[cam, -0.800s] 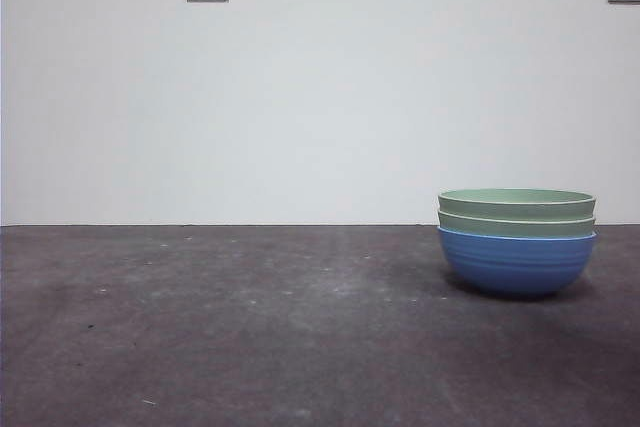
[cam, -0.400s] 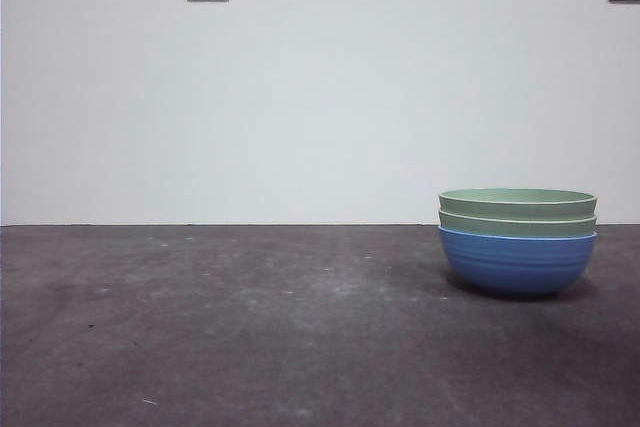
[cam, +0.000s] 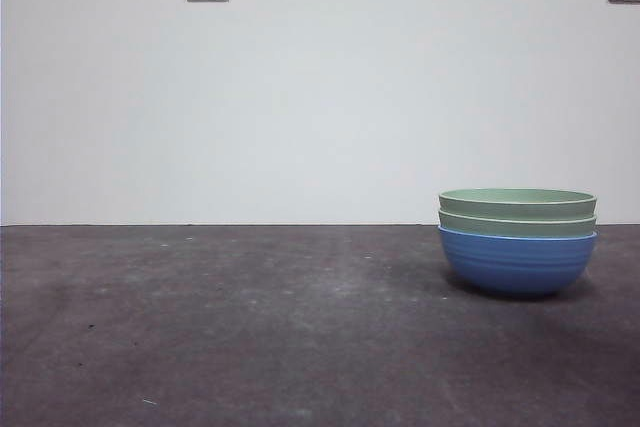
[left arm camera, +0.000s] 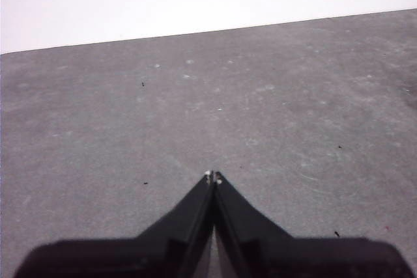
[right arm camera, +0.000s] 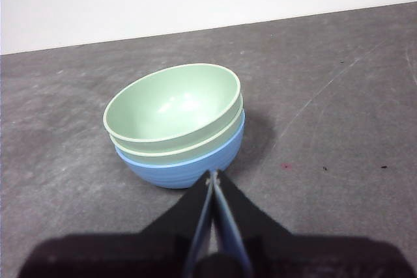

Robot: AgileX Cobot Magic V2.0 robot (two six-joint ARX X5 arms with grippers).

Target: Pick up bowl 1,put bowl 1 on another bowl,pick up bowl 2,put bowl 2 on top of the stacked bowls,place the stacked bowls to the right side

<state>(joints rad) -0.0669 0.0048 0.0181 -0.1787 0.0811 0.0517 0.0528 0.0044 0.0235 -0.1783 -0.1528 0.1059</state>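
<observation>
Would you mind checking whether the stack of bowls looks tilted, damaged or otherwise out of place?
Nothing stands out. The stacked bowls sit upright on the table, two green ones nested evenly in the blue bowl, rims level and unchipped. The right gripper is shut beside the stack, not touching it.

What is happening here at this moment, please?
Nothing is being handled right now. The stacked bowls, two pale green ones nested in a blue bowl, stand alone on the table, toward the right in the front view. The right end effector is shut and empty just beside the stack. The left end effector is shut over bare table.
</observation>
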